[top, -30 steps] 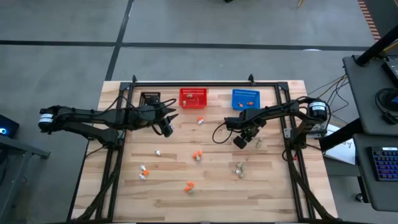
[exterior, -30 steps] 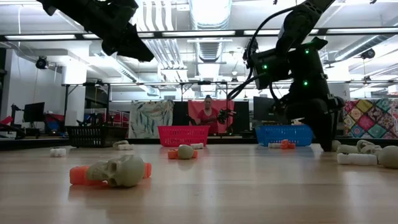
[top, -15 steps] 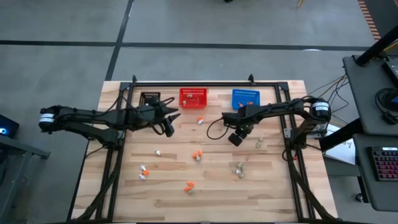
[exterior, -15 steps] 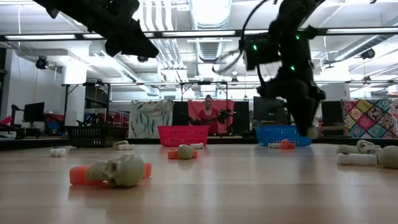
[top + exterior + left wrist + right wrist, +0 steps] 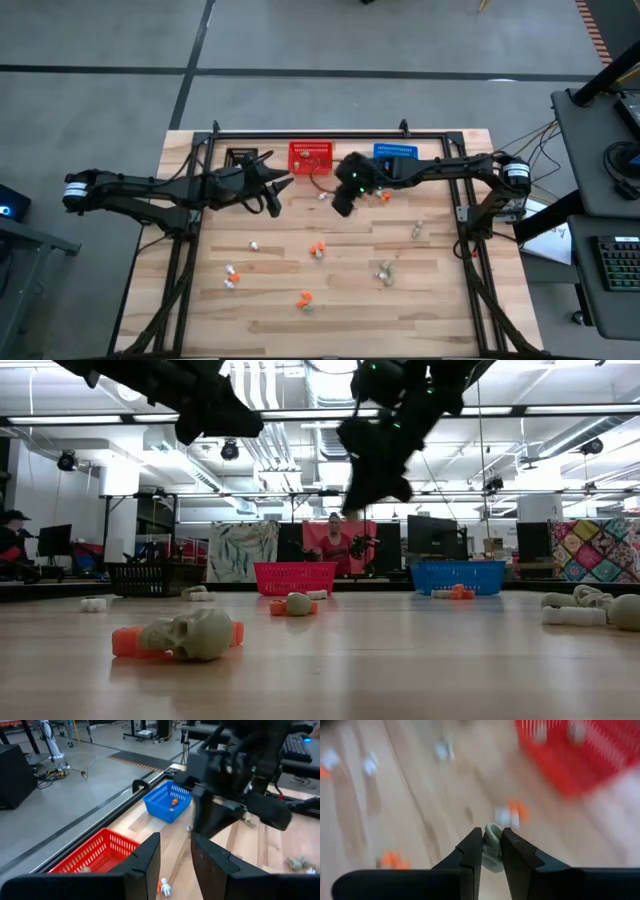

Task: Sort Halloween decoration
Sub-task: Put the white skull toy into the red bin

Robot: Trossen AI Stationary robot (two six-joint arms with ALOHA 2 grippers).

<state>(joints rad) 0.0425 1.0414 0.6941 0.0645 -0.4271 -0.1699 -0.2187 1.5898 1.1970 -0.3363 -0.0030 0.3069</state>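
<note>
Beige-grey trinket – tiny, pinched in right claw

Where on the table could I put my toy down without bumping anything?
The bare wood along the table's near edge, right of the orange trinket, is free. So is the patch left of the white trinket. By the red basket it's crowded with both arms.

Wooden table with black, red, blue baskets and scattered trinkets.

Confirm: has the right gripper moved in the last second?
Yes. The right gripper, holding a pale trinket, swung from below the blue basket toward the red basket.
</note>
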